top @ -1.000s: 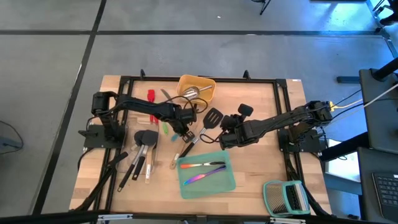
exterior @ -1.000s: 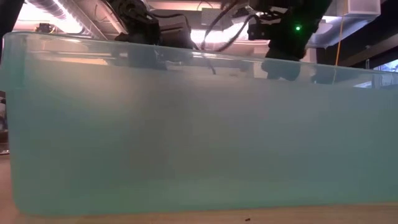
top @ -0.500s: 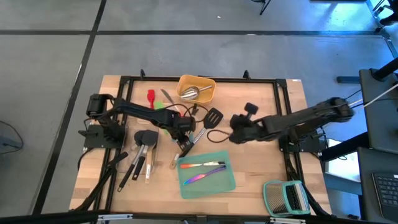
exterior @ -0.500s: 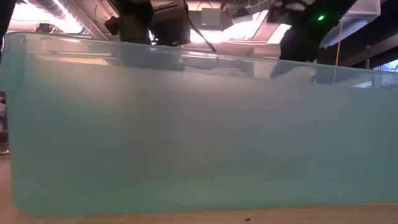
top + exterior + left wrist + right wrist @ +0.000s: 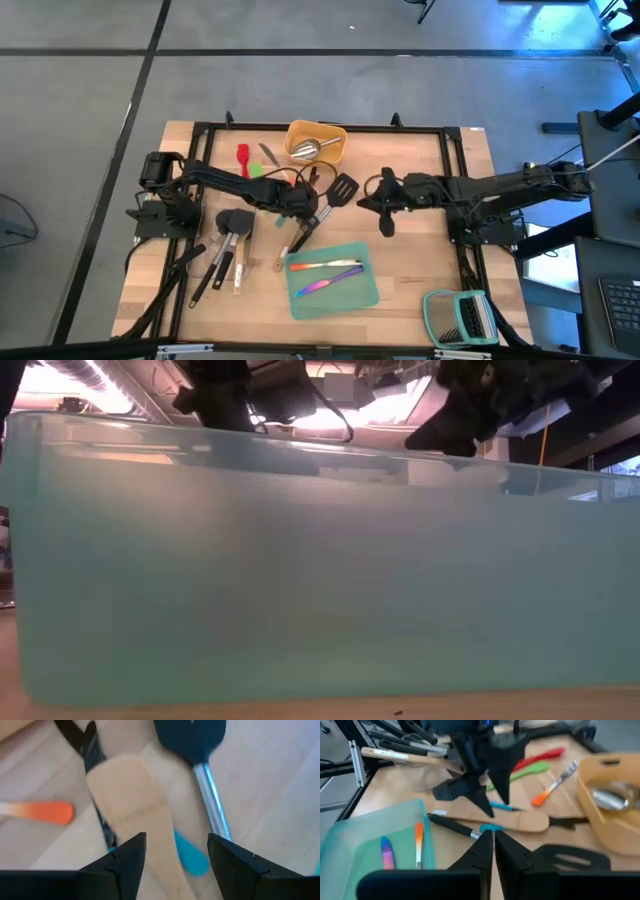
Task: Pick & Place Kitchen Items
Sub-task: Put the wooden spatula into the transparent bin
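- We're at the pick: left claw hovers wide over the wooden spoon lying mid-counter, about 11 o'clock from the teal tray.
- Right claw is pinched shut, empty.
- Next we'd drop and close on the spoon.

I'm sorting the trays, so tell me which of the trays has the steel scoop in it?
The yellow tray at the table's far edge holds the steel scoop. The teal tray nearer the front holds only coloured cutlery.

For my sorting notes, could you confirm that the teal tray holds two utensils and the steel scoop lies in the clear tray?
Not quite: the steel scoop lies in the yellow tray, as the high view shows. The teal tray does hold two utensils.
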Robot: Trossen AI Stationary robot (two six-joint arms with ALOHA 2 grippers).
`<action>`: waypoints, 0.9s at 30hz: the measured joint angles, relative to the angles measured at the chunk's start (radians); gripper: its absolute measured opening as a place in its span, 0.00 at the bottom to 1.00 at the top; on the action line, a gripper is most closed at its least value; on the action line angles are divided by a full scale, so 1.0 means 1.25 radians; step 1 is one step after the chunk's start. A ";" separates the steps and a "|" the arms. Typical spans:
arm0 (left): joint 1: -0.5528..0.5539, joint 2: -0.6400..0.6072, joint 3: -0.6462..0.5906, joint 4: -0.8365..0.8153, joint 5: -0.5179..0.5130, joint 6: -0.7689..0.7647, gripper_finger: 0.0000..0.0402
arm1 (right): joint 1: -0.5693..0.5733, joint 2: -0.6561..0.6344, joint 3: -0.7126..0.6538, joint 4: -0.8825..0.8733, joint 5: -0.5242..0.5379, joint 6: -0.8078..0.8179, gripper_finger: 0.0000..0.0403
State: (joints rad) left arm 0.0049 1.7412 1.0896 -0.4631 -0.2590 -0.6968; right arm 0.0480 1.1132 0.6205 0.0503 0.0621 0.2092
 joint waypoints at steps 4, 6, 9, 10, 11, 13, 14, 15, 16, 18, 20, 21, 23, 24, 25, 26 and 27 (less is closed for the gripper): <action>0.023 0.024 -0.001 0.000 0.005 -0.001 0.54 | -0.032 0.016 0.000 -0.002 -0.053 0.036 0.18; 0.032 0.037 -0.001 -0.012 0.006 -0.004 0.55 | -0.038 0.022 0.000 -0.010 -0.059 0.039 0.27; 0.040 0.054 0.000 -0.008 0.006 -0.006 0.58 | -0.038 0.025 0.000 -0.018 -0.059 0.051 0.44; 0.041 0.055 0.000 -0.012 0.008 -0.006 0.59 | -0.038 0.025 0.000 -0.019 -0.058 0.052 0.50; 0.041 0.055 0.000 -0.015 0.008 -0.006 0.60 | -0.037 0.025 0.000 -0.021 -0.053 0.051 0.55; 0.041 0.054 0.001 -0.011 0.008 -0.013 0.63 | -0.036 0.025 0.000 -0.028 -0.046 0.052 0.66; 0.041 0.054 0.001 -0.014 0.008 -0.020 0.65 | -0.036 0.025 0.000 -0.029 -0.045 0.052 0.70; 0.041 0.054 0.001 -0.018 0.008 -0.028 0.67 | -0.036 0.025 0.000 -0.031 -0.044 0.052 0.74; 0.039 0.054 0.001 -0.018 0.011 -0.038 0.69 | -0.036 0.025 0.000 -0.033 -0.039 0.052 0.77; 0.036 0.054 0.001 -0.021 0.021 -0.052 0.72 | -0.035 0.025 0.000 -0.038 -0.027 0.052 0.82; 0.033 0.061 0.001 -0.022 0.022 -0.064 0.75 | -0.036 0.025 0.000 -0.041 -0.025 0.052 0.84; 0.033 0.064 0.001 -0.023 0.035 -0.069 0.76 | -0.036 0.025 0.000 -0.040 -0.025 0.052 0.85; 0.033 0.073 0.001 -0.021 0.045 -0.079 0.78 | -0.035 0.025 0.000 -0.040 -0.025 0.052 0.86; 0.033 0.082 0.002 -0.011 0.049 -0.082 0.78 | -0.035 0.025 0.000 -0.041 -0.025 0.052 0.86; 0.033 0.090 0.002 -0.014 0.056 -0.082 0.79 | -0.035 0.025 0.000 -0.041 -0.025 0.052 0.86; 0.033 0.095 0.002 -0.016 0.056 -0.083 0.79 | -0.035 0.025 0.000 -0.040 -0.025 0.052 0.86; 0.033 0.101 0.003 -0.014 0.057 -0.083 0.79 | -0.035 0.025 0.000 -0.040 -0.025 0.052 0.86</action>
State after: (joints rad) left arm 0.0459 1.8671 1.0933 -0.4806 -0.1882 -0.8010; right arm 0.0036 1.1442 0.6209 -0.0001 0.0308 0.2738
